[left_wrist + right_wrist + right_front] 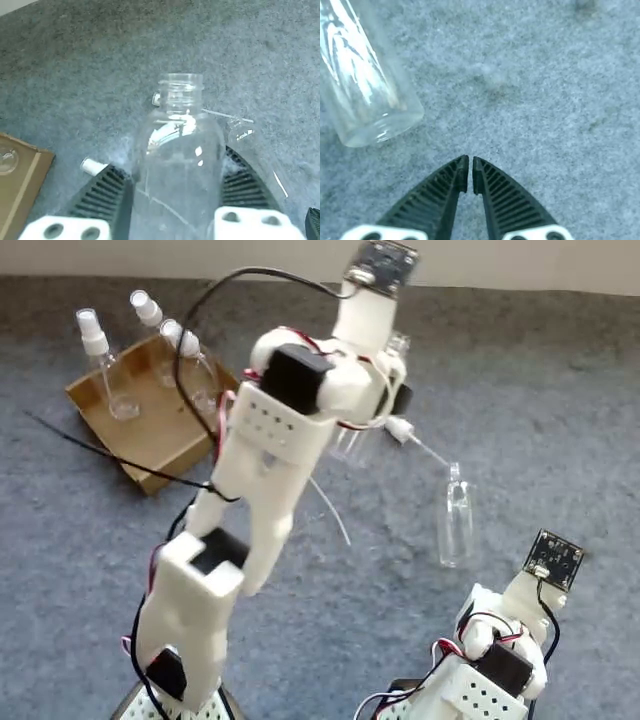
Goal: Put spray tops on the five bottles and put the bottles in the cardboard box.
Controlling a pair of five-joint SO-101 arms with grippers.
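Clamping uncapped bottle (176, 150), left claw (176, 182) leaves base unseen.

Grey felt-like table cover (560, 390); pale wall strip (150, 255) behind.

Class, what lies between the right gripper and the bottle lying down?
Bare grey carpet separates the right gripper from the lying bottle, per the right wrist view.

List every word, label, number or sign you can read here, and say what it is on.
No text can be read in any view.
held bottle: clear plastic, no label.
lying bottle: clear, no label.
cardboard box: plain brown, no print visible.
camera boards: any markings are too small to read.
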